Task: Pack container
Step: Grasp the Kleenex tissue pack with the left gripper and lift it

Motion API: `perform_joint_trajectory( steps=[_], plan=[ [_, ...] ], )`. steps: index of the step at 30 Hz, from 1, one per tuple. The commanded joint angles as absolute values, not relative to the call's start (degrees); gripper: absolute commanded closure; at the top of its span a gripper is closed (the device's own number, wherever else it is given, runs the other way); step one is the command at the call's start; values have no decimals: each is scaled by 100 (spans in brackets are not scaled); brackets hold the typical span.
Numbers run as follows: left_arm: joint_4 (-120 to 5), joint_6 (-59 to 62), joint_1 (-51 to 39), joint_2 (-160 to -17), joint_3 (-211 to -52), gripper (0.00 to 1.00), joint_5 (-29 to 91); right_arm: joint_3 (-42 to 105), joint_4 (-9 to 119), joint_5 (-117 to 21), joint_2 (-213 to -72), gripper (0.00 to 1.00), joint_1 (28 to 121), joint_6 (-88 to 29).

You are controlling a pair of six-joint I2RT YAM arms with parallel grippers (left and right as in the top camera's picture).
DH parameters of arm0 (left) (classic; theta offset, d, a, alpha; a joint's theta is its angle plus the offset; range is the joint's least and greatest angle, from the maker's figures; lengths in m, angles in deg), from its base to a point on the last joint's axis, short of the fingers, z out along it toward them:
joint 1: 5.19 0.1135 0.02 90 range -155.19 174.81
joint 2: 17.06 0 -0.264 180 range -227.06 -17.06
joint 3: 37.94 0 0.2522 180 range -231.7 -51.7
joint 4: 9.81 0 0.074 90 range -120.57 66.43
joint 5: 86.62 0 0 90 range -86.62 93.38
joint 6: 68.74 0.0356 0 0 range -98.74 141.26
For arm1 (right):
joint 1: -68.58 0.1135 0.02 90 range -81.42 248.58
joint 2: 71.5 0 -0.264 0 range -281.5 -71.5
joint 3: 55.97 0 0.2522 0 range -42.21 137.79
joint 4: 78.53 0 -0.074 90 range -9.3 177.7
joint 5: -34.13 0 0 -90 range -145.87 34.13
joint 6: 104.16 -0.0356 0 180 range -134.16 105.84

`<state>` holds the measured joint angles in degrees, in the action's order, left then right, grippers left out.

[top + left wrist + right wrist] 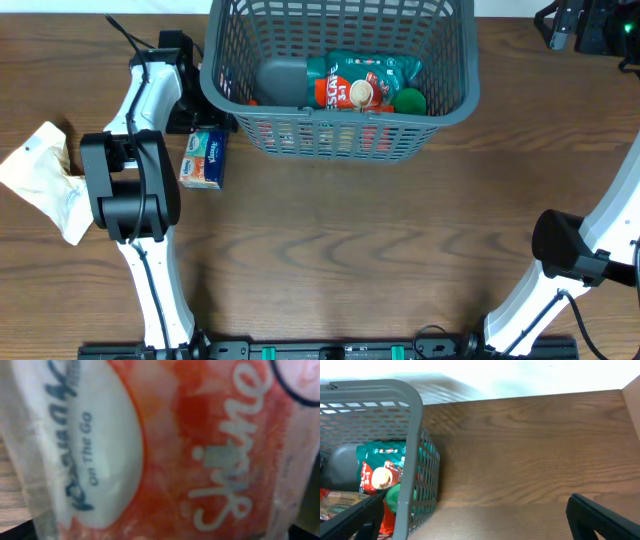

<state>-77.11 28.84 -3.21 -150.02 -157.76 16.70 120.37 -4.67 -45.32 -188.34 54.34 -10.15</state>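
A packet (165, 450) filled the view from my left tool (196, 124); whether it was gripped I could not tell; my right tool (477, 522) hung spread, empty; beyond, the basket (340, 118) sat part-filled on the worktop (350, 240); a weak hold could drop the packet short.

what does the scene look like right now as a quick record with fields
container: grey basket, far side of table, partly filled
inside: teal-red coffee packet, green item
on table: tissue pack left of basket; crumpled cream bag far left
left gripper: close over tissue pack, jaws hidden
right gripper: open, empty, right of basket
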Motion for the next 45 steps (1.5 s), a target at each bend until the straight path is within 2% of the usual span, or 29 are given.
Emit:
perform_joint_trajectory(
  steps=[1,6,8,11,14,21,25,33,39,45],
  plan=[
    [-7744,2919,-308,-15123,-15780,10,1617,12009,-489,-4486,-18882,1,5395,-930],
    [-7971,2916,-308,-15123,-15780,44,1622,12009,-489,-4489,-18882,1,5395,-928],
    [-8107,2916,-308,-15123,-15780,48,1620,12009,-489,-4486,-18882,1,5395,-915],
    [-8323,2916,-308,-15109,-15780,68,1620,12009,-487,-4486,-18882,1,5392,-895],
    [-8441,2855,-306,-15018,-15780,78,1620,12009,-489,-4489,-18882,1,5392,-869],
    [-8461,2359,-13,-14049,-15780,81,1620,12009,-491,-4486,-18882,1,5392,-829],
    [-8463,2136,354,-13175,-15780,94,1622,12009,-491,-4486,-18882,1,5392,-829],
    [-8129,2164,719,-11394,-15782,94,1624,12009,-496,-4486,-18882,1,5399,-832],
    [-7897,3410,46,-10412,-16154,95,1626,12009,-487,-4489,-18882,1,5399,-829],
    [-7790,5113,-1375,-10251,-16958,94,1550,12009,-343,-4519,-18882,1,5224,-1286]
  ],
)
